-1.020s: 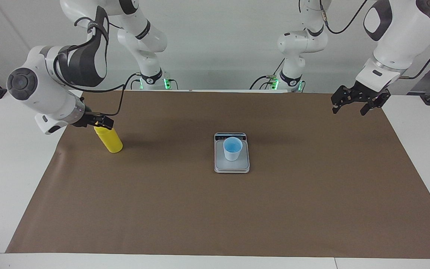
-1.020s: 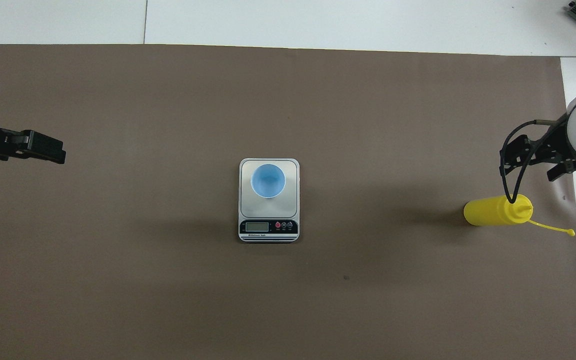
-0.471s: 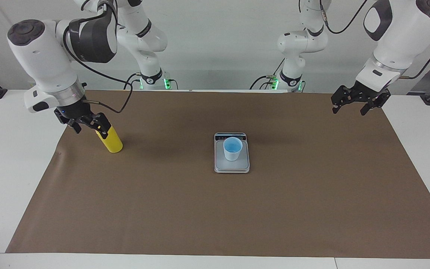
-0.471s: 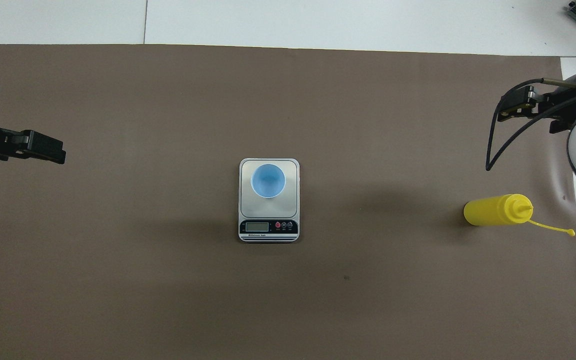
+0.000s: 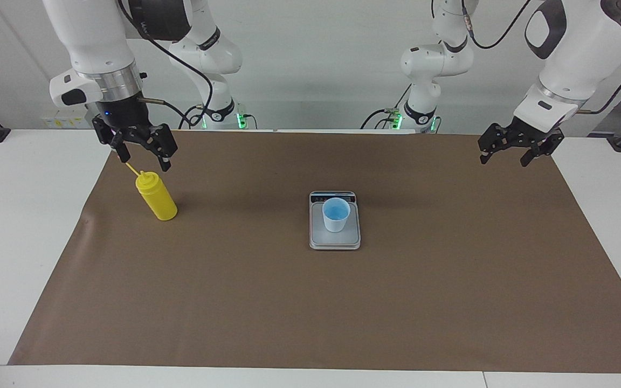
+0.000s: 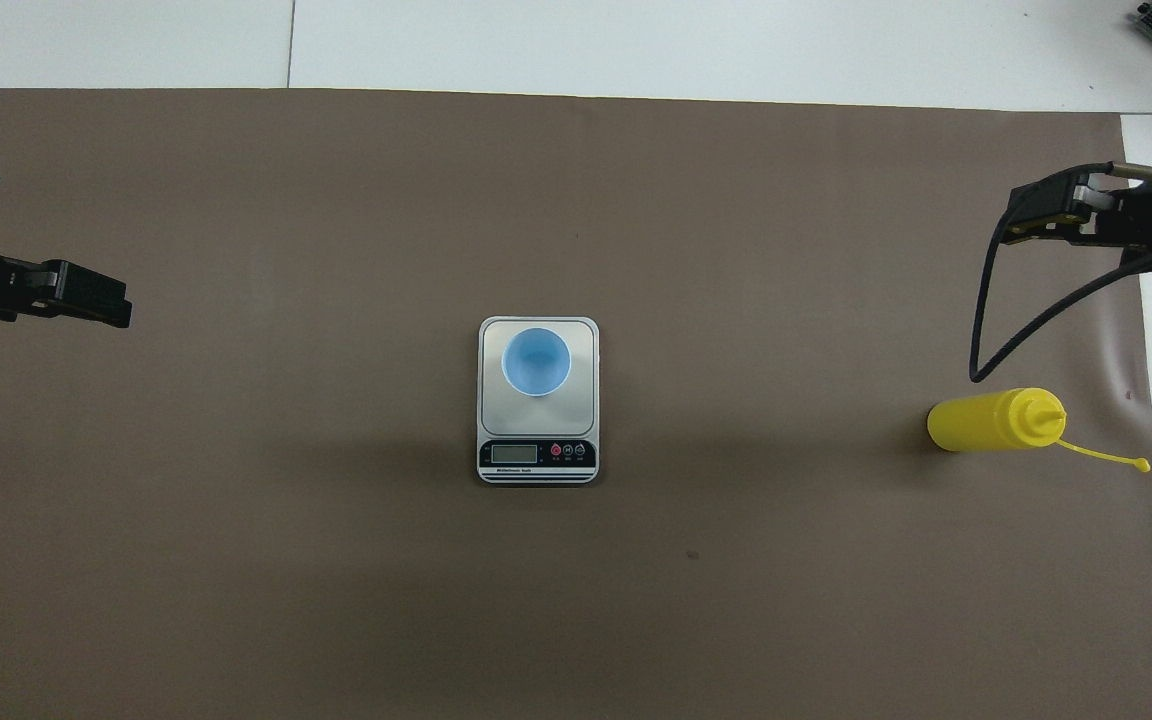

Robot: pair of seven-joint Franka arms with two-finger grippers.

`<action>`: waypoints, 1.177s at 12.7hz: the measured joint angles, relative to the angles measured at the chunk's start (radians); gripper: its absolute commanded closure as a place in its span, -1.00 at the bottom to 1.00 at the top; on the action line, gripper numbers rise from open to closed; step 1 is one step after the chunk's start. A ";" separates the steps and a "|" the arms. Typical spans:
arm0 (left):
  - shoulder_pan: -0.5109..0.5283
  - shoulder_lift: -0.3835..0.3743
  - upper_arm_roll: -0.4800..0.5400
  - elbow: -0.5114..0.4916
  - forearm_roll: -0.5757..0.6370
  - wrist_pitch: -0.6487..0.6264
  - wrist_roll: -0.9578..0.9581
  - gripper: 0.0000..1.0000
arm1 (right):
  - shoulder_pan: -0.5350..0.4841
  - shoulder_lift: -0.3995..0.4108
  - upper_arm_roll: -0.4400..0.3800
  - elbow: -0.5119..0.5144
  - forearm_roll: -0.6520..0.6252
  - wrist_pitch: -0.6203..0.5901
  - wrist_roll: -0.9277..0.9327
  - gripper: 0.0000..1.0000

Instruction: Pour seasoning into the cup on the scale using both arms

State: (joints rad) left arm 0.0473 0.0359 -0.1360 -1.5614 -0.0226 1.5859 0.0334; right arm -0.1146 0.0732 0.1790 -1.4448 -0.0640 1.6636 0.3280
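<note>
The yellow seasoning bottle (image 5: 157,198) stands upright on the brown mat at the right arm's end of the table, its cap stick (image 6: 1104,455) pointing off to the side. My right gripper (image 5: 143,157) hangs open well above the height of the bottle's top, off to its side, and is not touching it. In the overhead view this gripper (image 6: 1026,213) shows beside the bottle (image 6: 986,422). The light-blue cup (image 5: 336,214) stands on the silver scale (image 5: 317,237) at the mat's centre. My left gripper (image 5: 505,155) waits open and empty in the air over the left arm's end of the mat.
A brown mat (image 5: 343,312) covers most of the white table (image 5: 14,226). The scale's display strip (image 6: 536,455) faces the robots. A black cable (image 6: 981,330) hangs from the right wrist close to the bottle.
My right gripper has risen from the level of the bottle's top to well above it, and its wrist has swung upright. The bottle, cup, scale and left arm have not moved.
</note>
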 measured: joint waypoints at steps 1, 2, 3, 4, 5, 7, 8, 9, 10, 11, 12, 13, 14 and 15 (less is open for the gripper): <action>0.000 0.000 0.000 -0.001 0.000 0.000 0.000 -1.00 | 0.000 -0.006 0.000 0.000 0.000 -0.020 0.000 -1.00; 0.000 0.000 0.000 -0.003 0.000 0.000 0.000 -1.00 | 0.000 -0.013 0.000 -0.001 0.000 -0.042 0.001 -1.00; 0.000 0.000 0.000 -0.003 0.000 0.000 0.000 -1.00 | 0.000 -0.020 0.000 -0.004 0.000 -0.060 0.001 -1.00; 0.000 0.000 0.000 -0.004 0.000 0.000 0.000 -1.00 | 0.000 -0.029 0.000 -0.011 0.000 -0.075 0.001 -1.00; 0.000 0.000 0.000 -0.004 0.000 0.000 0.000 -1.00 | 0.000 -0.043 0.000 -0.030 0.001 -0.090 0.001 -1.00; 0.000 0.000 0.000 -0.004 0.000 0.000 0.000 -1.00 | 0.000 -0.080 0.000 -0.089 0.001 -0.093 0.001 -1.00; 0.000 0.000 0.000 -0.004 0.000 0.000 0.000 -1.00 | 0.000 -0.097 0.000 -0.118 0.001 -0.093 0.001 -1.00; 0.000 0.000 0.000 -0.004 0.000 0.000 0.000 -1.00 | 0.000 -0.108 0.000 -0.135 0.006 -0.093 0.001 -1.00; 0.000 0.000 0.000 -0.004 0.000 0.000 0.000 -1.00 | 0.000 -0.114 0.000 -0.142 0.017 -0.092 0.001 -1.00; 0.000 0.000 0.000 -0.004 0.000 0.000 0.000 -1.00 | 0.000 -0.115 0.000 -0.145 0.032 -0.090 0.001 -1.00; 0.000 0.000 0.000 -0.004 0.000 0.000 0.000 -1.00 | 0.000 -0.115 0.000 -0.146 0.042 -0.086 -0.007 -1.00; 0.000 0.000 0.000 -0.004 0.000 0.000 0.000 -1.00 | 0.000 -0.115 0.000 -0.148 0.044 -0.084 -0.036 -1.00; 0.000 0.000 0.000 -0.004 0.000 0.000 0.000 -1.00 | 0.000 -0.115 0.000 -0.149 0.045 -0.084 -0.072 -1.00; 0.000 0.000 0.000 -0.004 0.000 0.000 0.000 -1.00 | 0.000 -0.115 0.000 -0.150 0.045 -0.084 -0.097 -1.00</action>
State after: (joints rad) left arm 0.0473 0.0359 -0.1361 -1.5654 -0.0226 1.5862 0.0334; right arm -0.1145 -0.0423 0.1793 -1.5952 -0.0192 1.5800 0.2310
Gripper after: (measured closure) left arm 0.000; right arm 0.000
